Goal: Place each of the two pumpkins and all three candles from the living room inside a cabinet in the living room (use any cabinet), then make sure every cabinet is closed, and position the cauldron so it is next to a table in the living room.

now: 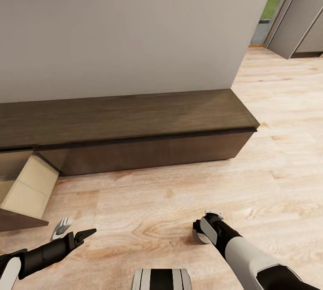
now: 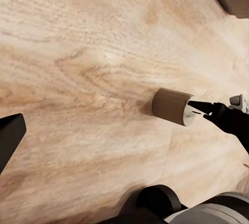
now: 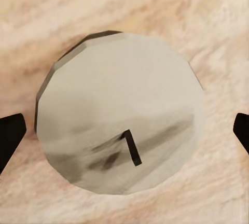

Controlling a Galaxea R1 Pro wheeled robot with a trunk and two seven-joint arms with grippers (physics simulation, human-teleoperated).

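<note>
**Right gripper poised over a candle on the floor**

At the far left of the head view, one drawer (image 1: pixel 28 188) of the cabinet (image 1: pixel 134 137) stands pulled out, pale beige inside, with nothing visible in it. The left gripper (image 1: pixel 72 232) hangs low above the wooden floor (image 1: pixel 148 200) with its jaws spread wide and nothing between them.

Further right, the right gripper (image 3: pixel 124 130) points down at a short, stubby candle (image 3: pixel 122 130) standing upright on the floor. The right wrist view looks straight onto its round pale top and small dark wick, with a dark fingertip (image 3: pixel 9 133) on either side, apart from the wax: jaws wide, holding nothing yet. From the left wrist view the same candle (image 2: pixel 173 106) shows just beside the right fingers.

The candle's long axis runs vertical, in line with the gripper's approach, and the right arm is plainly the nearer. Likely the next move is a straight descent and a squeeze, then a carry leftward to the open drawer.
</note>
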